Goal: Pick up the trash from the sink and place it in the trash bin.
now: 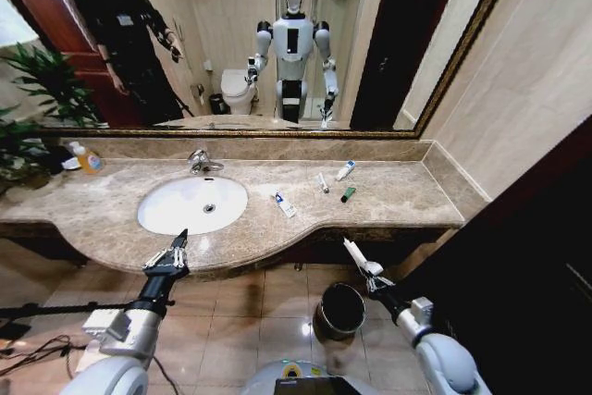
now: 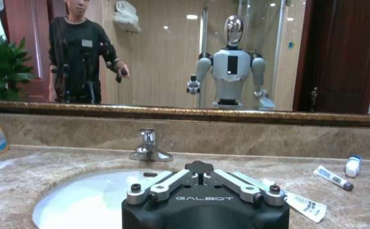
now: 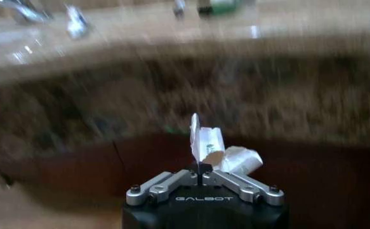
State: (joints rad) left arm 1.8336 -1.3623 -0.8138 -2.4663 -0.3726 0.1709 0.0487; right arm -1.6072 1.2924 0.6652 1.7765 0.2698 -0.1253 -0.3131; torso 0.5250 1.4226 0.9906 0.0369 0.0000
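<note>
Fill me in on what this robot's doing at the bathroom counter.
It is clearing small toiletry trash off the marble surround of the sink into the trash bin on the floor. The right gripper is shut on a white sachet, held below the counter edge, near and a little above the bin. The left gripper hangs at the counter's front edge by the basin, jaws closed and empty. A white tube, two more white items and a dark green tube lie on the counter.

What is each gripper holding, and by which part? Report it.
The right gripper pinches a white sachet by its lower end, above the trash bin. The left gripper holds nothing, hovering at the sink edge.
</note>
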